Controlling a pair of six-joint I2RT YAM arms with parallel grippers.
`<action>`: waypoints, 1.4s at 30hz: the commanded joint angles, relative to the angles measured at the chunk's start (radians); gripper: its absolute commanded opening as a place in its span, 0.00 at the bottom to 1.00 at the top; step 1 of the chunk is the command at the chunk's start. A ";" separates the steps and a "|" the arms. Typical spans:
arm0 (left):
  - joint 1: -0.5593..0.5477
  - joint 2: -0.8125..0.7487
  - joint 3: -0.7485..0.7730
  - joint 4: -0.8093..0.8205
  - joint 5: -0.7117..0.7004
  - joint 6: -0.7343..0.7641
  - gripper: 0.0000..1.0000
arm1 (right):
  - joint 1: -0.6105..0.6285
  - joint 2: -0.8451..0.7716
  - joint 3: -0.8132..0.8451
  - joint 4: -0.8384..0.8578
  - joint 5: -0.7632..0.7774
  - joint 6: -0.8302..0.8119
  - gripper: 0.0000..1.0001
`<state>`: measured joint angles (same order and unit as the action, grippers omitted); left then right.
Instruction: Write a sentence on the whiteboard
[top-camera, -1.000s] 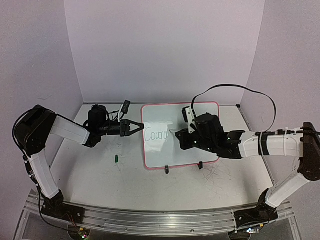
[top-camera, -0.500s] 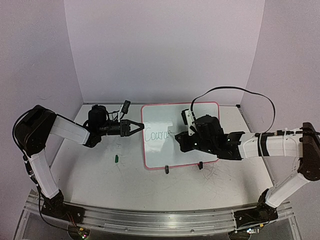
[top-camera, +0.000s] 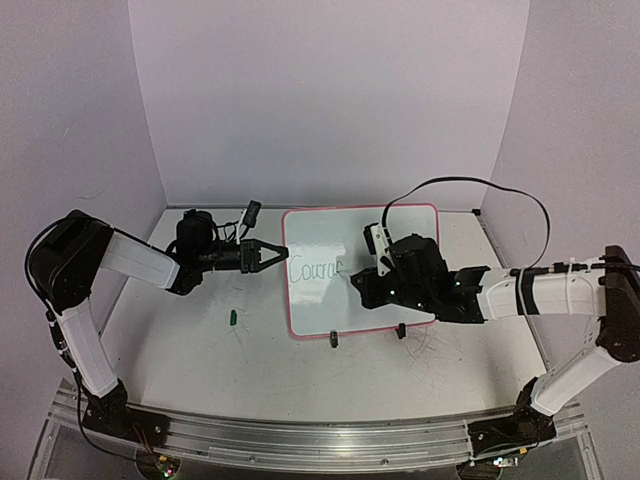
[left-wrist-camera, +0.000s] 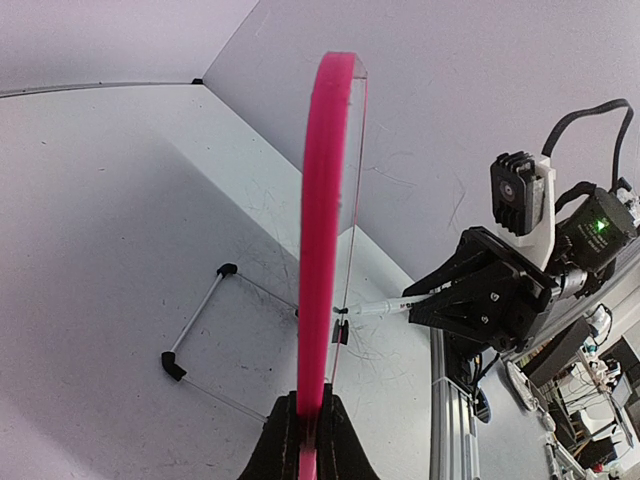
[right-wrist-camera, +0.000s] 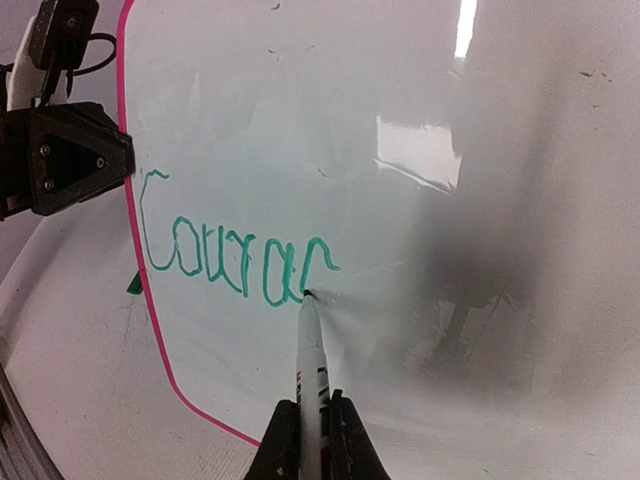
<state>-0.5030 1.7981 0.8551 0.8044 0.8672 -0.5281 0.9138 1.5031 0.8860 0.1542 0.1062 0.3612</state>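
Observation:
The whiteboard (top-camera: 330, 240), white with a pink-red frame, stands tilted on a wire stand in the middle of the table. My left gripper (top-camera: 278, 254) is shut on its left frame edge (left-wrist-camera: 322, 250), which runs edge-on up the left wrist view. My right gripper (right-wrist-camera: 311, 425) is shut on a white marker (right-wrist-camera: 311, 370) whose tip touches the board. The sentence (right-wrist-camera: 235, 258) is green handwriting reading "Coura" plus a partly drawn letter, and the tip sits at that letter's lower end. From above, the writing (top-camera: 315, 268) lies on the board's left half, beside my right gripper (top-camera: 362, 283).
A small green marker cap (top-camera: 232, 318) lies on the table left of the board. The silver wire stand (left-wrist-camera: 195, 335) reaches out behind the board, with two black clips (top-camera: 334, 339) at its lower edge. Walls close in the back and both sides.
The right gripper and marker have shifted slightly down along the board, adding a further green stroke after "Coura". The left gripper and the board have stayed put.

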 joint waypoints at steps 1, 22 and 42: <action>-0.019 -0.042 0.012 0.019 0.046 -0.008 0.00 | -0.008 -0.026 -0.007 -0.029 0.100 0.024 0.00; -0.019 -0.042 0.013 0.019 0.045 -0.006 0.00 | -0.018 0.012 0.075 -0.019 0.135 -0.015 0.00; -0.019 -0.039 0.016 0.019 0.045 -0.004 0.00 | -0.013 -0.017 -0.003 -0.045 0.067 0.005 0.00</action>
<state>-0.5034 1.7981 0.8551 0.8040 0.8627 -0.5282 0.9104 1.4984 0.9048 0.1424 0.1585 0.3601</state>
